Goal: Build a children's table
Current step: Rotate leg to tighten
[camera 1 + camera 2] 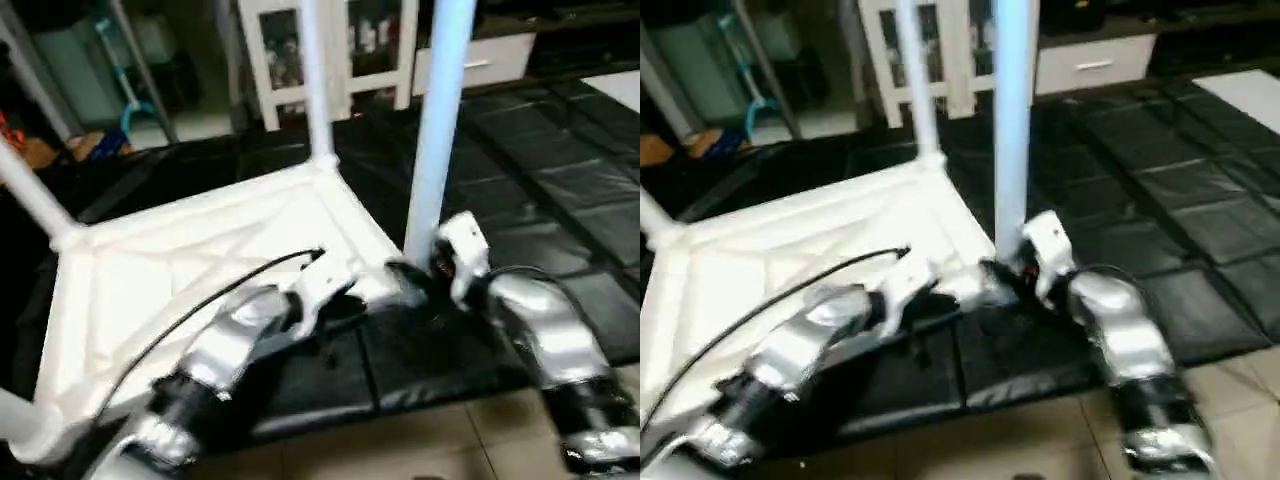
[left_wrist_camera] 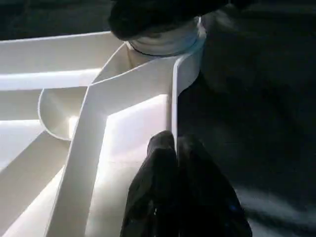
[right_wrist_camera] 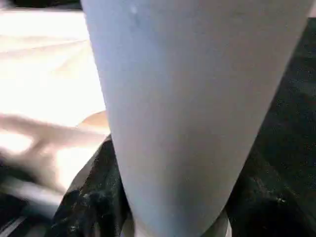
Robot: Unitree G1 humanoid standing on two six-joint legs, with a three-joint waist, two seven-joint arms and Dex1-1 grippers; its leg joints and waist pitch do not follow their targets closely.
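The white tabletop [image 1: 190, 270] lies upside down on a black padded mat [image 1: 560, 190], its ribbed underside facing up. At its far left corner a white leg [image 1: 25, 190] leans up out of the socket, and another leg's base [image 1: 15, 415] shows at the near left corner. At the far corner a third leg [image 1: 315, 80] stands upright in its socket. The left gripper [image 2: 175, 148] has its two black fingers closed on the tabletop's rim wall, one on either side of it, just beside the near right corner socket. In that socket stands the fourth leg [image 1: 435, 130], upright and tapering upward. The right gripper [image 1: 415, 275] sits at this leg's base, a black finger [image 3: 91, 197] on either side of the tube, clasping it. Behind the mat stands a white glass-door cabinet [image 1: 340, 50].
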